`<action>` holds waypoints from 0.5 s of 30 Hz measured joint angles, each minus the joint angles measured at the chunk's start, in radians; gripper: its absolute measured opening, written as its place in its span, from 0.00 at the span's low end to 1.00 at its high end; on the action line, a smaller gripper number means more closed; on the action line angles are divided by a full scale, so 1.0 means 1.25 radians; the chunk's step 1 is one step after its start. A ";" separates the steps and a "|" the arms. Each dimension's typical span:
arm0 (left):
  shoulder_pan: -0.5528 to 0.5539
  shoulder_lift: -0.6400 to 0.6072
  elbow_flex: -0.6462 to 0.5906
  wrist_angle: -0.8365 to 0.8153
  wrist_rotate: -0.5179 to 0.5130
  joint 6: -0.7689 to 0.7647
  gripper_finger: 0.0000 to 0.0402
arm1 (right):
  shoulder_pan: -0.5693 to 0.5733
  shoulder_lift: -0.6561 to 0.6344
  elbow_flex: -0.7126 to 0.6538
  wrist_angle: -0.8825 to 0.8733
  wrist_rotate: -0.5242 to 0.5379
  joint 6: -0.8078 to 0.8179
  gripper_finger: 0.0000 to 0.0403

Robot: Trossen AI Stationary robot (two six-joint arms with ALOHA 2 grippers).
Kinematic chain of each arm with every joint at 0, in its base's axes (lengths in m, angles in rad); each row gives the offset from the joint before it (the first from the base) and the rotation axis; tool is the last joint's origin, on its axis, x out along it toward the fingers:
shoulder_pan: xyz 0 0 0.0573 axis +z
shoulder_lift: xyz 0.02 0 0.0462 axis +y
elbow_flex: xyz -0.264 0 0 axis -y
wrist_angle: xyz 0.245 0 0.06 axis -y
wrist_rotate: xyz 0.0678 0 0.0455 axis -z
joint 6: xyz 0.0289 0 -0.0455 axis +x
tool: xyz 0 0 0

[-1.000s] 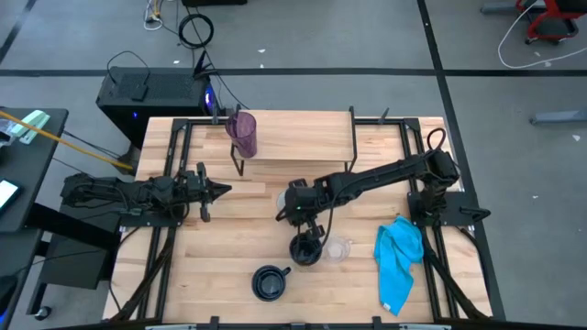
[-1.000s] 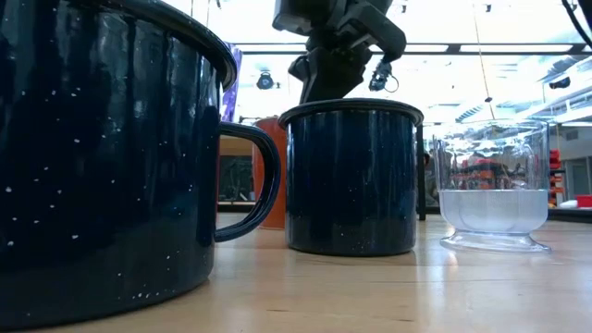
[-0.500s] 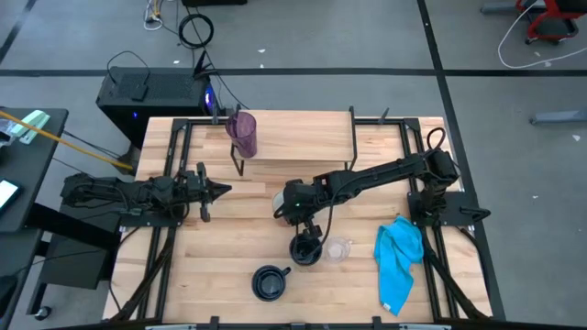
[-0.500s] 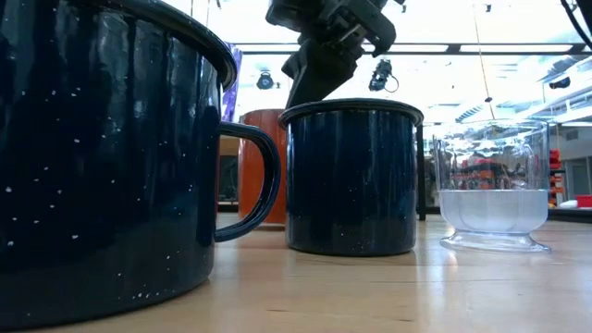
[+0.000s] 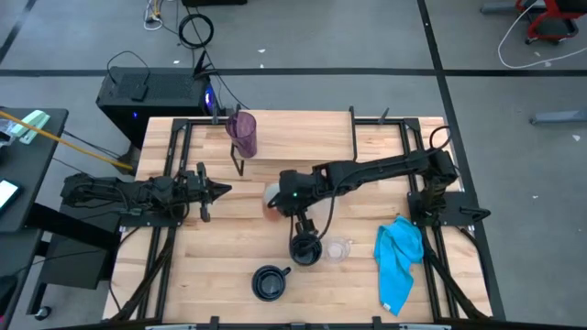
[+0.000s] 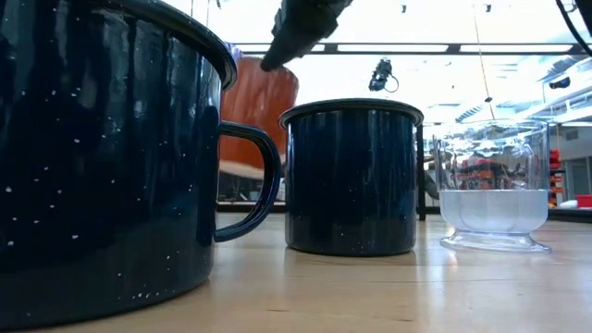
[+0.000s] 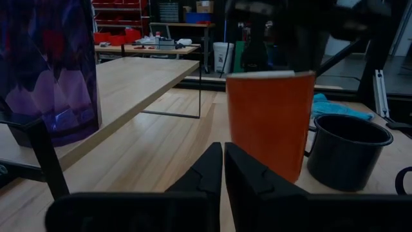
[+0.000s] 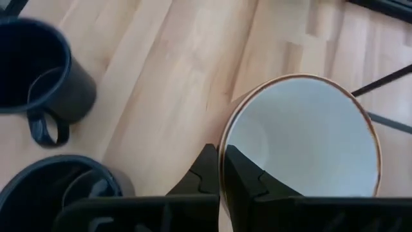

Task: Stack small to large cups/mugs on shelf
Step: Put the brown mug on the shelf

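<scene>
My right gripper (image 8: 223, 171) is shut on the orange-brown mug (image 5: 271, 196), white inside (image 8: 302, 142), which hangs above the table's middle (image 6: 261, 97). A purple tumbler (image 5: 242, 133) stands on the left end of the light-wood shelf (image 5: 303, 139). Two navy mugs (image 5: 305, 249) (image 5: 269, 282) and a clear glass (image 5: 337, 249) stand on the table toward its near edge. My left gripper (image 5: 218, 191) waits shut at the table's left, pointing level at the mug (image 7: 270, 122). My right gripper pinches the orange-brown mug's rim (image 8: 222, 151), one finger (image 8: 244, 177) inside the mug and the other outside. The fingers slant down from the table's right. The mug hangs below them, lifted clear of the table and a little tilted, its mouth up.
A bright blue cloth (image 5: 399, 261) lies at the table's right near the right arm's base. The shelf's thin black legs (image 7: 199, 90) stand on the tabletop. Bare wood lies between my left gripper and the mugs.
My right gripper has risen and gone a little toward the table's left and far edge, staying shut on the orange-brown mug. The mug, standing on the table a second ago, now hangs clear of it, higher than the nearby navy mug's rim.
</scene>
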 joint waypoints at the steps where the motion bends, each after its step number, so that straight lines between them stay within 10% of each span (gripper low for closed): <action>1: 0.000 0.000 0.000 0.000 0.000 0.000 0.06 | -0.005 0.001 0.016 -0.018 0.000 0.006 0.02; 15: 0.000 0.000 0.000 -0.002 0.067 0.007 0.04 | -0.063 0.000 0.219 -0.168 0.047 0.086 0.02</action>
